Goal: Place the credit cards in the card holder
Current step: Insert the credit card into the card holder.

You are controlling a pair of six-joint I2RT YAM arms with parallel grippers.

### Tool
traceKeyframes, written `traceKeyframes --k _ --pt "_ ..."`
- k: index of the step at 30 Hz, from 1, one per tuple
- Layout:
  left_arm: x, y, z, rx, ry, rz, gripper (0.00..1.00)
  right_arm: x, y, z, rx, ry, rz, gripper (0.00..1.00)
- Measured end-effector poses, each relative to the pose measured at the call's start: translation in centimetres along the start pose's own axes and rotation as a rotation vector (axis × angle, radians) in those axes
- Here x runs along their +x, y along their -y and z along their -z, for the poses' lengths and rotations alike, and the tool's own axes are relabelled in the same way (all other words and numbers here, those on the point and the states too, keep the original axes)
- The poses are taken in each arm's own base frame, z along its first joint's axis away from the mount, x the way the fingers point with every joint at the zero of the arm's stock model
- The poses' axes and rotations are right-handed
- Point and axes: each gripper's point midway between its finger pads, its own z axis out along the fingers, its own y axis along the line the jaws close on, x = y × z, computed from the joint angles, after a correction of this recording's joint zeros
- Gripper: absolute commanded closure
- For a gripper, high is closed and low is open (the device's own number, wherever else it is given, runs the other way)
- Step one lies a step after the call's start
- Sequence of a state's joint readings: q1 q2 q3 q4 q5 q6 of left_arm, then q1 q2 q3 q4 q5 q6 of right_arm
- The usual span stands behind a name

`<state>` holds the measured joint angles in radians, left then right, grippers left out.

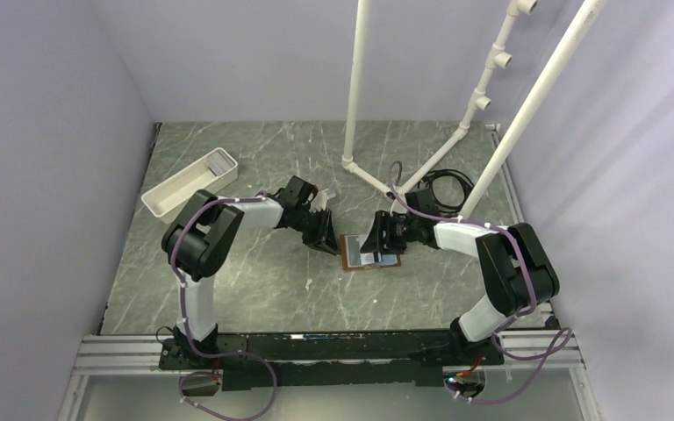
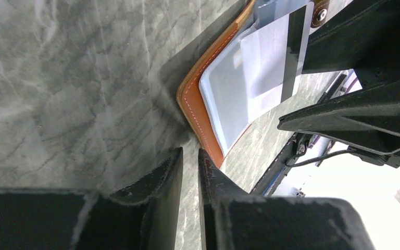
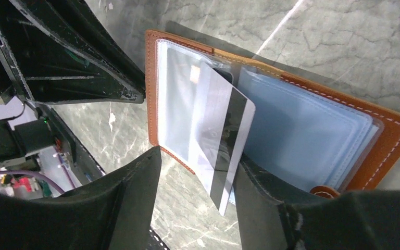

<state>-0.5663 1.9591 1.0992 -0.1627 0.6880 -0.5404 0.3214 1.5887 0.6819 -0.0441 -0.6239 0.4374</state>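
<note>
Top external view: far left on the grey marbled table (image 1: 254, 289) lies a white tray (image 1: 191, 182). Near the middle, the left gripper (image 1: 325, 239) sits just left of the card holder (image 1: 370, 253), which lies open and flat. The right gripper (image 1: 384, 239) reaches over its right part. White pipes (image 1: 355, 88) and a black cable coil (image 1: 446, 186) stand behind, to the right.

The holder is brown leather with pale stitching, clear plastic sleeves inside and a snap tab at one corner.

The left wrist view adds the left jaws: almost closed, a thin slit between them with nothing in it, tips low beside the holder's corner.

The right wrist view adds the card (image 3: 221, 140), pale grey with a black stripe. It lies slanted across the sleeves, its lower end between the right jaws, which stand wide apart. It lies close against one finger, with a clear gap to the other. I cannot tell whether its upper end is inside a sleeve.
</note>
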Motion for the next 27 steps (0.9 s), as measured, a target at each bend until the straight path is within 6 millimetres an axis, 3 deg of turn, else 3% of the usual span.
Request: traceKeyframes --k 8,12,15,20,27 --pt "0.2 1.0 -0.3 0.076 -0.005 0.024 0.68 0.2 -0.1 0.4 0.039 -0.006 0.046 0.39" --pt "0.3 1.5 -0.9 0.142 -0.007 0.049 0.69 0.2 -0.1 0.4 0.041 -0.007 0.046 0.40" --pt "0.4 1.7 -1.5 0.185 -0.011 0.078 0.77 0.2 -0.1 0.4 0.040 -0.007 0.046 0.40" --pt "0.4 1.6 -1.7 0.207 -0.005 0.108 1.00 0.2 -0.1 0.4 0.043 -0.007 0.046 0.38" --pt "0.2 1.2 -1.4 0.216 0.010 0.117 1.00 0.2 0.2 1.2 0.086 -0.001 0.054 0.31"
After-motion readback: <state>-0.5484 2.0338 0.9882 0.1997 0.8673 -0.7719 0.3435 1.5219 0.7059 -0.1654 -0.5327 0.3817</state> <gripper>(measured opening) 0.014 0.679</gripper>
